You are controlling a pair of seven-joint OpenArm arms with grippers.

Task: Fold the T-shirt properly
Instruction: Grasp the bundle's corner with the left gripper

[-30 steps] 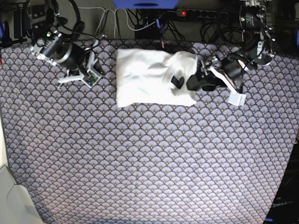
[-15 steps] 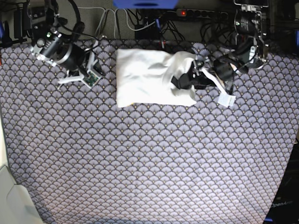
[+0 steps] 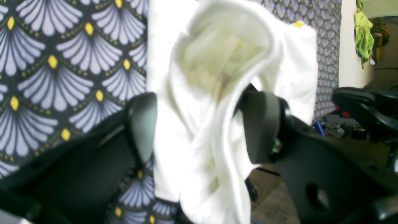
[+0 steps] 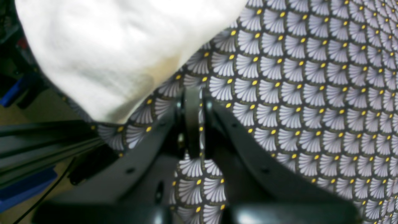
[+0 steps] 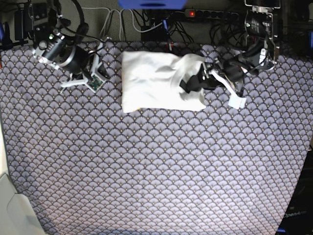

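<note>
Now the shirt (image 5: 161,88), folded at upper centre of the base view, is straddled at its right edge by the open left gripper (image 5: 188,83), drawn inward since earlier; the right gripper (image 4: 192,102) is clenched empty.

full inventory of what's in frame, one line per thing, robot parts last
T-shirt: one, white, folded into a rough rectangle at the far middle of the table; its right edge is bunched up between the left gripper's fingers.
Tablecloth: one, dark with pale fan scales and yellow dots, covering the whole table.
Power strip: one, black with a lit red switch, behind the table's far edge among cables.
Blue object: one, at the top edge of the base view, cropped; cannot tell what it is.
Green cloth: one, hanging at the far right of the left wrist view.
Left gripper: one, black, fingers standing wide around the shirt's bunched edge.
Right gripper: one, black, shut, empty, over bare tablecloth beside the shirt.
</note>
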